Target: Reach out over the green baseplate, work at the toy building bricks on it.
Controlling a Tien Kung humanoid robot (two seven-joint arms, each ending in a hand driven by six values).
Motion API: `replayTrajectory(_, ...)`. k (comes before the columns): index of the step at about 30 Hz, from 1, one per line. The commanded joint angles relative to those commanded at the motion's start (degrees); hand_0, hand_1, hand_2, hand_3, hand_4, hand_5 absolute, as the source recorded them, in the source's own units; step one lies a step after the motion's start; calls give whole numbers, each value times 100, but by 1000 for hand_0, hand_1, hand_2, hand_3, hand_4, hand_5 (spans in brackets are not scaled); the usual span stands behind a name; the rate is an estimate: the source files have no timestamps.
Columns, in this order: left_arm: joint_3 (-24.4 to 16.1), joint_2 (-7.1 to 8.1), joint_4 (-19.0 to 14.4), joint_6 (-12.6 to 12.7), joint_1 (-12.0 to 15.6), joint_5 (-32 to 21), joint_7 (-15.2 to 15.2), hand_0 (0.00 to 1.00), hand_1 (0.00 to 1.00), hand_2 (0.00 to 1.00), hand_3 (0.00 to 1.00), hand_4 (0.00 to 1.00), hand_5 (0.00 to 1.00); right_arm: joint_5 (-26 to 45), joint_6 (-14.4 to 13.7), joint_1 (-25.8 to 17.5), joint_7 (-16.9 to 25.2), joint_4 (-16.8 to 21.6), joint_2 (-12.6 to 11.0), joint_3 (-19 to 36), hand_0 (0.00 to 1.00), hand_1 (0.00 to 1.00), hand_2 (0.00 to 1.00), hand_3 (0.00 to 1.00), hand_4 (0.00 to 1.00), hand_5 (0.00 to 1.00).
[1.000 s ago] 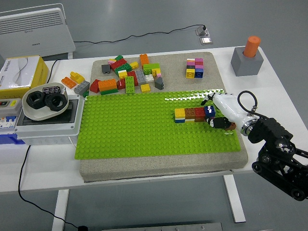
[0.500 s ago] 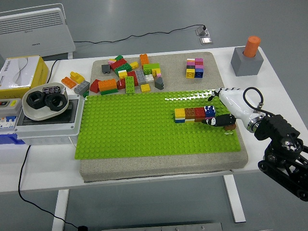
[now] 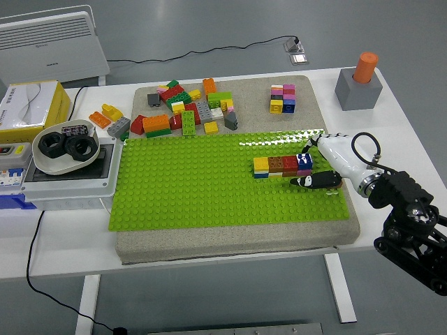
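Observation:
The green baseplate [image 3: 195, 181] lies on a grey mat in the middle of the table. On its right part stands a short row of bricks [image 3: 282, 165]: yellow, brown, red, then blue at the right end. My right hand [image 3: 304, 165], white with black fingertips, reaches in from the right and straddles the blue end of the row. Its fingers [image 3: 307, 146] lie just behind the row and the thumb [image 3: 307, 181] just in front. The hand looks spread and holds nothing. The left arm is out of view.
A pile of loose bricks [image 3: 185, 110] lies on the mat behind the plate, with a small pink-and-yellow stack [image 3: 282, 98] at the back right. A grey box with an orange cylinder [image 3: 358, 82] stands far right. A grey case holding a bowl [image 3: 64, 150] is at the left.
My right hand shifted a little at the right end of the row, still spread, and the thumb stayed at the front of the row. The bricks have not moved.

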Motion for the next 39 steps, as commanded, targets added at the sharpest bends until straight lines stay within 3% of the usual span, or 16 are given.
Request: replayTrajectory(39,-4,-16,0,4,15,17,4,690,533,437,527,428,263,2,-68,-187,19,-89,98,-29,839,819,857,618,971,601)
